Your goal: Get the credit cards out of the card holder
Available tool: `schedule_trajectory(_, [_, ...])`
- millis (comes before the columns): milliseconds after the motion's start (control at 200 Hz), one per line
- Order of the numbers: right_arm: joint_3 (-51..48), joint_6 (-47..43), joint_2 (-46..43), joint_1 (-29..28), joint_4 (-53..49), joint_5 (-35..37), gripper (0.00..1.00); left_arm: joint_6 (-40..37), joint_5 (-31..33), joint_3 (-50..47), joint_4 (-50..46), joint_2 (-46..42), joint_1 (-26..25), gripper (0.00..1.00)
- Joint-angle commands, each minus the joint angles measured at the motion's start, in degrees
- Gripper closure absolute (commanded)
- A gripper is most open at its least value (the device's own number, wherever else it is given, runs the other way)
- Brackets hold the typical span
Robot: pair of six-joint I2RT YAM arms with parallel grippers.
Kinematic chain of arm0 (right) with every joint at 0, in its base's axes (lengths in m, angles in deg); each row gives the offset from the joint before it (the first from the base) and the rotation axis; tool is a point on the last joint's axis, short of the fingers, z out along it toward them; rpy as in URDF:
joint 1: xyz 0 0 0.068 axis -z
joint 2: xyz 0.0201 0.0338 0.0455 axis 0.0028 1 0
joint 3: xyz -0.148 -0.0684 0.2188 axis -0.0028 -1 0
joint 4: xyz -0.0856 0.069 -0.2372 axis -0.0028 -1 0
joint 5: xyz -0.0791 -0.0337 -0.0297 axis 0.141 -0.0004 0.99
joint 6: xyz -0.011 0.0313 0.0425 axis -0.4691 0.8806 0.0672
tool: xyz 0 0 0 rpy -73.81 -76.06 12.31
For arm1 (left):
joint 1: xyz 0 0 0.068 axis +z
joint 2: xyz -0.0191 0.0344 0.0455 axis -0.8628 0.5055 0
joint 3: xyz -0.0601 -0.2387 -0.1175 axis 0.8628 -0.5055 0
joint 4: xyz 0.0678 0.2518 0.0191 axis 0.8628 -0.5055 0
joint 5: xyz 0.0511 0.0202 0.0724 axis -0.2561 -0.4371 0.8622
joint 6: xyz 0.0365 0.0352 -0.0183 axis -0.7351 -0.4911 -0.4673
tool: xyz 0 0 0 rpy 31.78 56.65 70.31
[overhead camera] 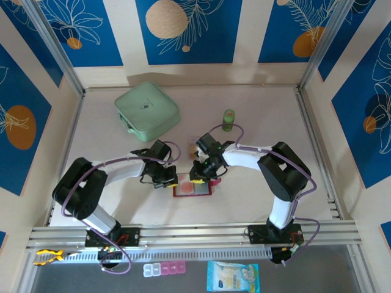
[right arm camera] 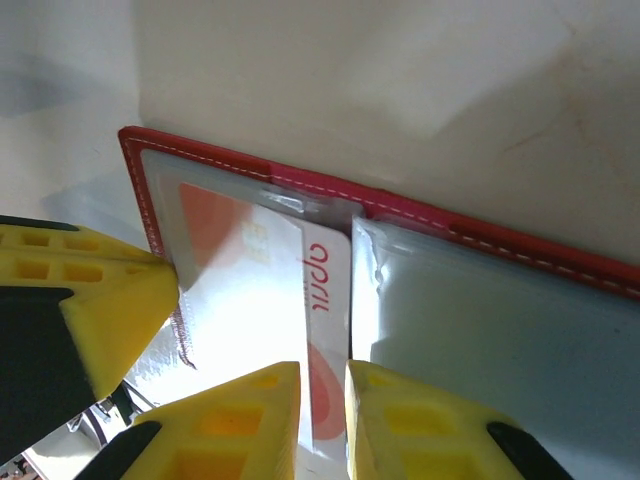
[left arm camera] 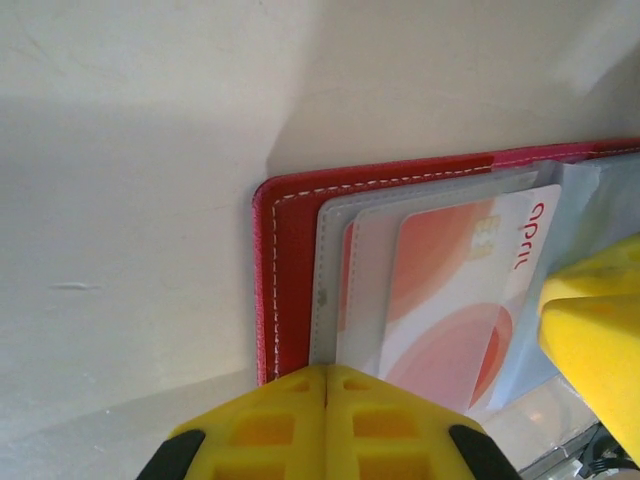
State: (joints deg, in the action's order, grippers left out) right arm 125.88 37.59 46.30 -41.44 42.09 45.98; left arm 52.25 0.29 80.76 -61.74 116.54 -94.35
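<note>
On the far left part of the pale tabletop (overhead camera: pixel 91 146), well apart from the work, lies a mint-green square case (overhead camera: pixel 146 111) with rounded corners.

Nearer the middle, the left gripper (overhead camera: pixel 166 180) is lowered at the left end of the card holder (overhead camera: pixel 177 194), a small dark red leather-like wallet with white stitching that lies opened flat near the table's front edge. In the left wrist view its yellow jaws are shut tight with the wallet's left edge pinched between them. The fingertips sit at the wallet's left border (left arm camera: pixel 272 290).

Inside the wallet are pale, clear plastic sleeves (right arm camera: pixel 480 330). A thin white credit card (left arm camera: pixel 450 300) with orange-red patches and red lettering lies in the left-hand sleeve, its lettered end reaching the fold in the middle.

The right gripper (overhead camera: pixel 200 176) comes down on the wallet just right of the left one, the two close together over it. In the right wrist view the right gripper (right arm camera: pixel 324 378) has its yellow jaws part open, with the lettered edge of the credit card (right arm camera: pixel 262 300) in the narrow slot between them. The other arm's yellow finger (right arm camera: pixel 95 305) shows at the left of that view, at the wallet's stitched corner.

Farther right and towards the back, a small green bottle (overhead camera: pixel 228 119) stands upright on its own.
</note>
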Motion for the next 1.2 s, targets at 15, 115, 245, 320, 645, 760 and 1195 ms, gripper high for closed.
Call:
schedule_trajectory(15, [0.10,-0.05,-2.55,-0.12,-0.55,-0.74,0.80,-1.18,-0.24,1.57,-1.18,-2.37,0.36,1.00])
schedule_trajectory(115, [-0.51,0.52,-2.54,0.07,0.35,-1.47,0.80,-0.93,-0.92,1.65,-0.98,-2.74,0.03,1.00])
schedule_trajectory(245, [-1.04,1.18,-2.08,0.23,1.08,-2.05,0.79,-1.07,-2.81,1.44,0.50,-2.16,-0.23,1.00])
schedule_trajectory(320, [-1.15,1.40,-1.84,0.32,1.40,-2.48,0.79,-1.11,-4.70,0.81,3.18,-1.54,-0.43,1.00])
schedule_trajectory(645, [-1.15,1.67,-1.09,0.40,1.72,-2.86,0.78,-1.09,-4.56,0.19,3.33,1.55,-0.64,1.00])
schedule_trajectory(760, [-1.24,1.80,-0.81,0.56,1.58,-2.63,0.78,-1.20,-2.95,0.02,1.50,1.61,-0.70,1.00])
schedule_trajectory(1195, [-2.21,2.42,1.18,0.85,3.80,-4.53,0.77,-1.40,-1.67,0.10,-0.39,2.69,-0.68,1.00])
